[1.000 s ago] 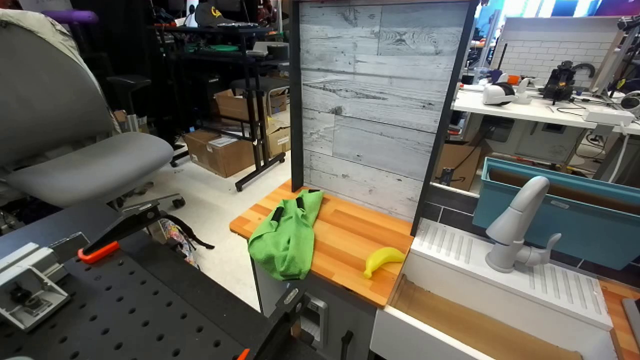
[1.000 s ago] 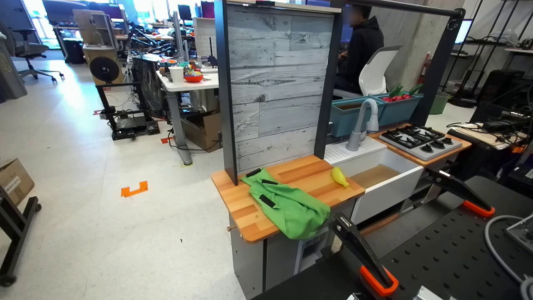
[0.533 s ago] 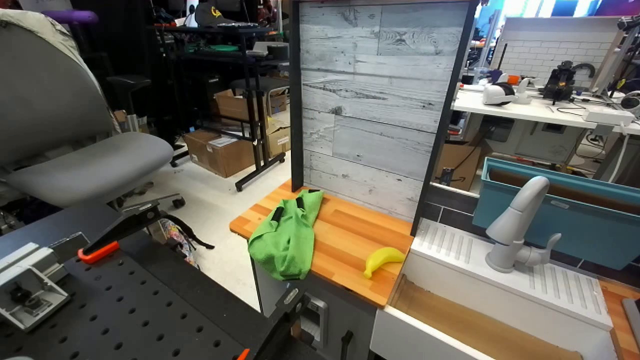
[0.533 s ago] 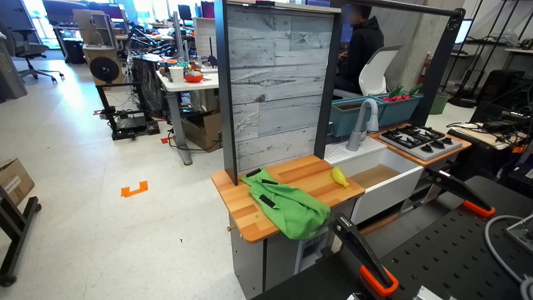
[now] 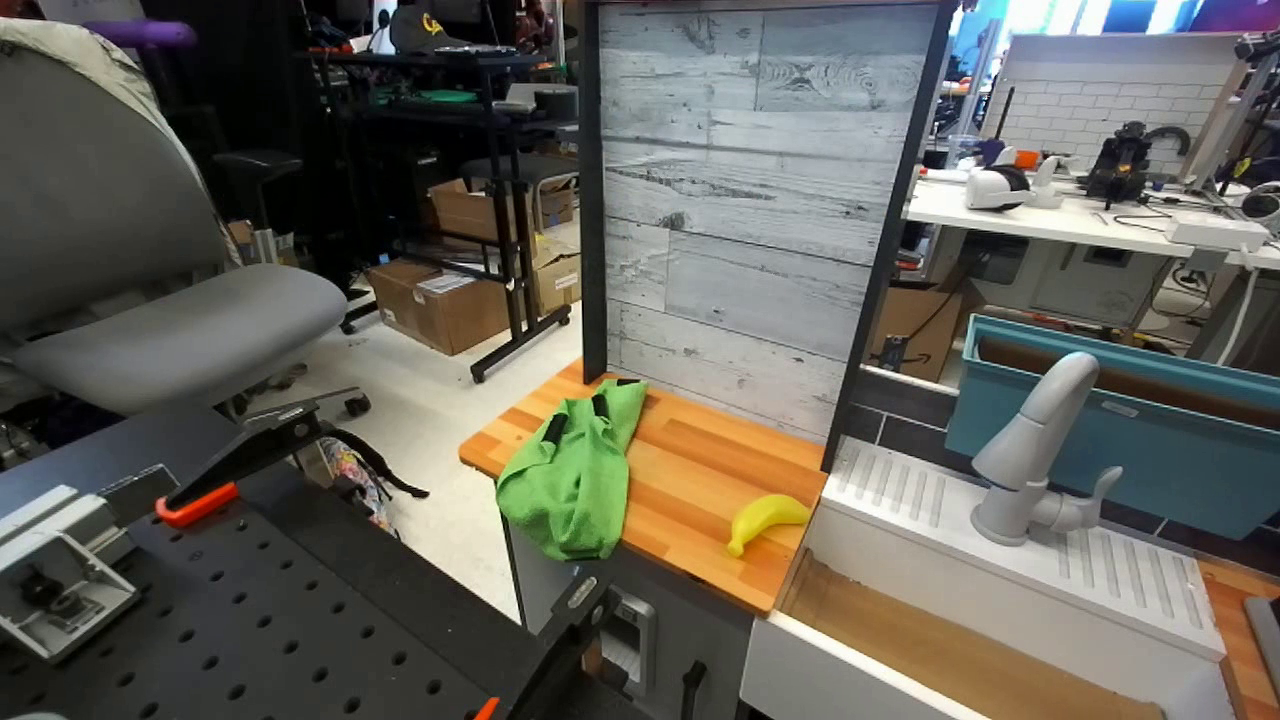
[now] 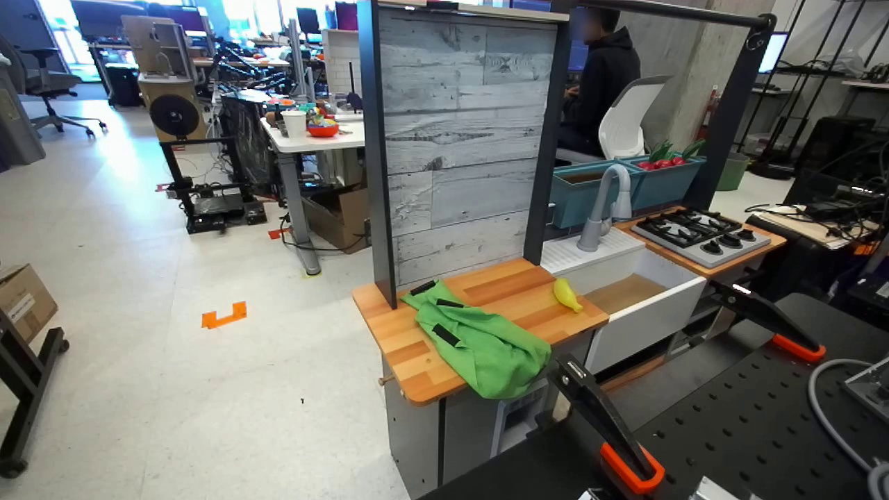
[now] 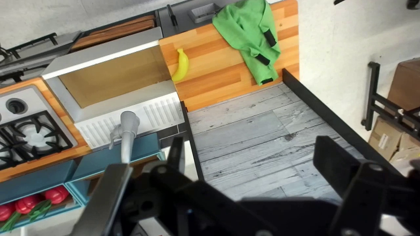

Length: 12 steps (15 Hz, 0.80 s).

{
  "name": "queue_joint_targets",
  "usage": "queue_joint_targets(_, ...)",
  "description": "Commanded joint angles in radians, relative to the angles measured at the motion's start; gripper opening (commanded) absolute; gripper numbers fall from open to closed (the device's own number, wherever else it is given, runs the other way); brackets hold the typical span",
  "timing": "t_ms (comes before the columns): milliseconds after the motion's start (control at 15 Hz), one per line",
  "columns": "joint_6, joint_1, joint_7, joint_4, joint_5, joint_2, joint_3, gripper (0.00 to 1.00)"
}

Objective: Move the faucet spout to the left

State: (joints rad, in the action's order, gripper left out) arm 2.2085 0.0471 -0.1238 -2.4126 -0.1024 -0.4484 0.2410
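Note:
The faucet spout (image 5: 1050, 410) is a thick pale grey tube, bent at its top, rising from a round grey base at the back ledge of the white sink (image 5: 860, 670). In an exterior view the spout (image 6: 605, 191) curves over with its nozzle hanging to the right. In the wrist view the spout (image 7: 128, 141) is at the left, seen from above, apart from the fingers. My gripper (image 7: 251, 147) is open wide and empty, with the grey wood-look panel in view between its fingers. The gripper and arm are out of sight in both exterior views.
A yellow toy banana (image 5: 768, 520) and a green cloth (image 5: 575, 470) lie on the wooden counter (image 5: 690, 460). The tall grey panel (image 5: 740, 200) stands behind it. Teal planters (image 6: 576, 201) stand behind the faucet; a stove top (image 6: 701, 236) is beside the sink.

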Motion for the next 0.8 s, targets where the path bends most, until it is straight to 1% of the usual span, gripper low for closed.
queue_joint_targets(0,0.081,0.026,0.079,0.081,-0.005,0.178,-0.047,1.0)
queue_joint_targets(200,0.131,0.035,0.107,0.126,-0.008,0.295,-0.047,1.0)
queue_joint_targets(467,0.165,0.062,0.102,0.192,-0.015,0.433,-0.039,1.0)
queue_joint_targets(600,0.218,0.077,0.094,0.214,-0.022,0.494,-0.039,1.0)
queue_joint_targets(733,0.301,0.092,0.096,0.23,-0.042,0.553,-0.041,1.0)
